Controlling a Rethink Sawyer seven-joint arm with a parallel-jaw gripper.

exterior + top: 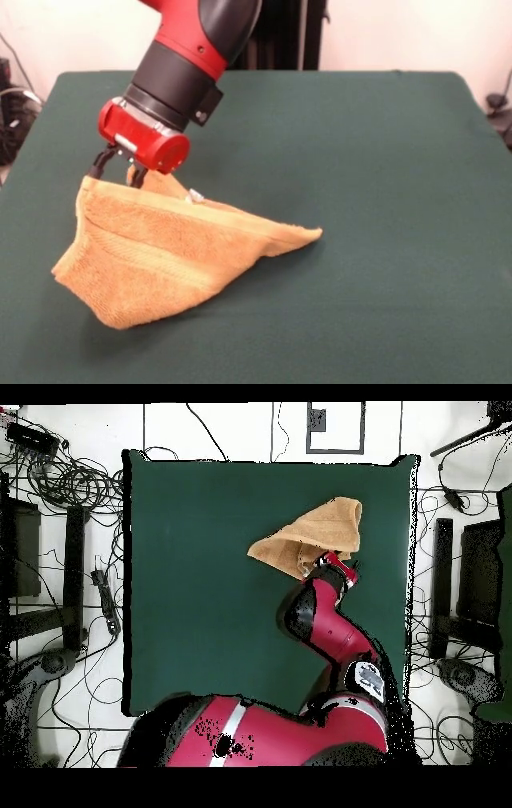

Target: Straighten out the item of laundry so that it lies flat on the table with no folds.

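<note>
Though unreadable, towel's [168, 256] white tag [194, 196].

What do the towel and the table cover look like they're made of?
The towel: looks like soft terry cloth, orange-tan, with a nubby looped pile, flatter woven bands, and limp draping where the gripper lifts it. The table: covered in matte dark green cloth, probably felt, with no sheen or visible weave.

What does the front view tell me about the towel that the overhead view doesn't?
Front only: the gripper lifts one edge of the towel, which hangs folded over itself, its far corner on the table; a small white tag shows near the top. Overhead only: the towel sits near one table edge, cables around the table. Both: the towel is not flat.
</note>
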